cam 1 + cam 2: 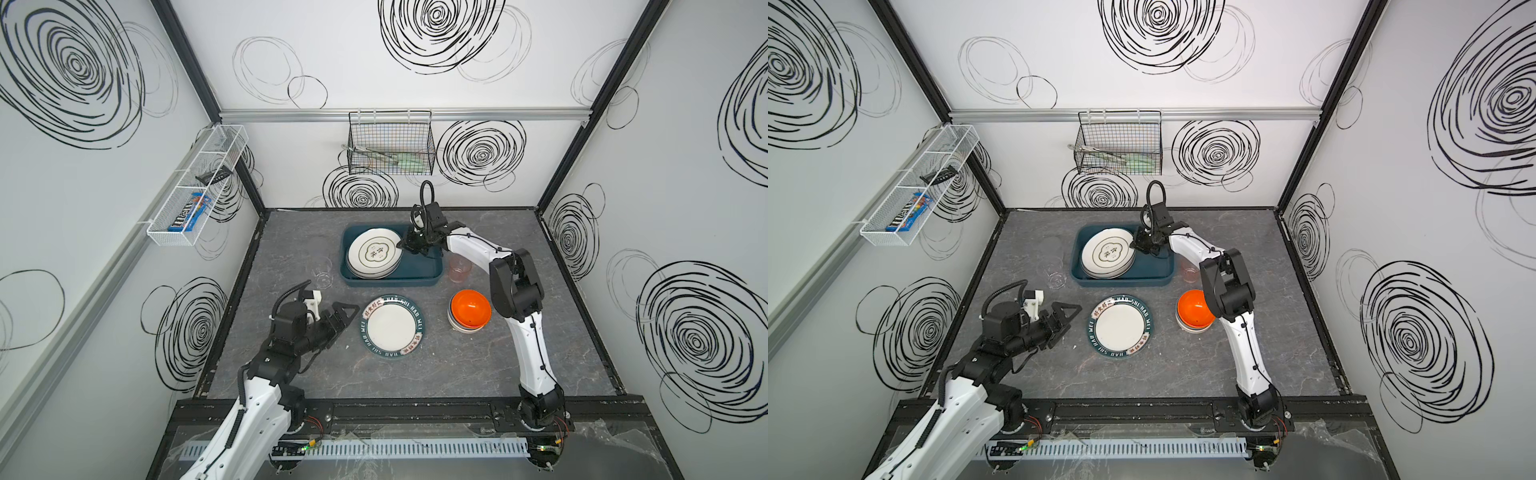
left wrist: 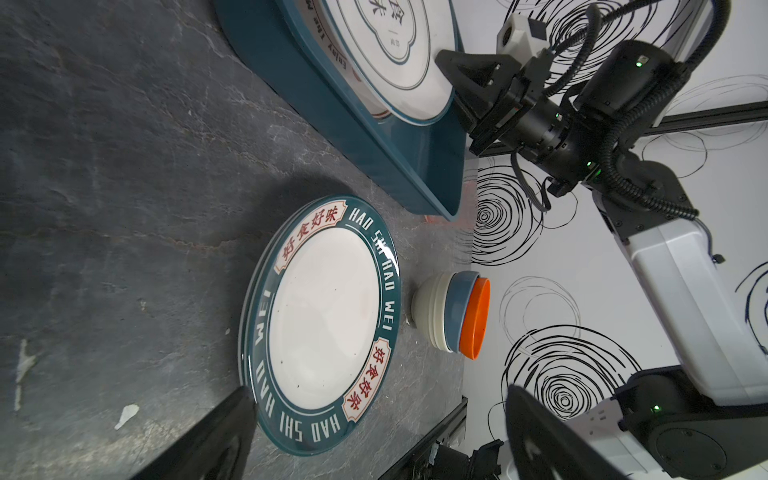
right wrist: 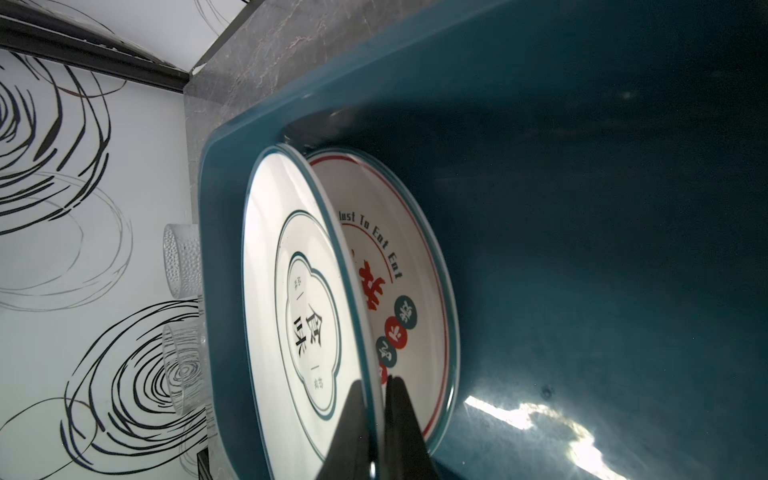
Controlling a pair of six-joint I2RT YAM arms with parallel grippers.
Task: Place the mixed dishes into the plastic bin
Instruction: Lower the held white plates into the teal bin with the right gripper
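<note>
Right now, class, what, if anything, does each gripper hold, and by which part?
Right gripper: the top white plate in the bin, by its rim. Left gripper: open, nothing held.

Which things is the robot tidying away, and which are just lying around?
For the job: dark teal plastic bin, white round plate with black characters, white plate with red characters, green-rimmed lettered plates, stacked orange, blue and cream bowls, pink see-through tumbler, clear glasses.

Just lying about: black wire basket, white mesh tray with blue candy box.

Plates [image 1: 391, 325] 4; bowls [image 1: 469, 309] 3; glasses [image 3: 183, 257] 3; bin [image 1: 390, 281] 1.
</note>
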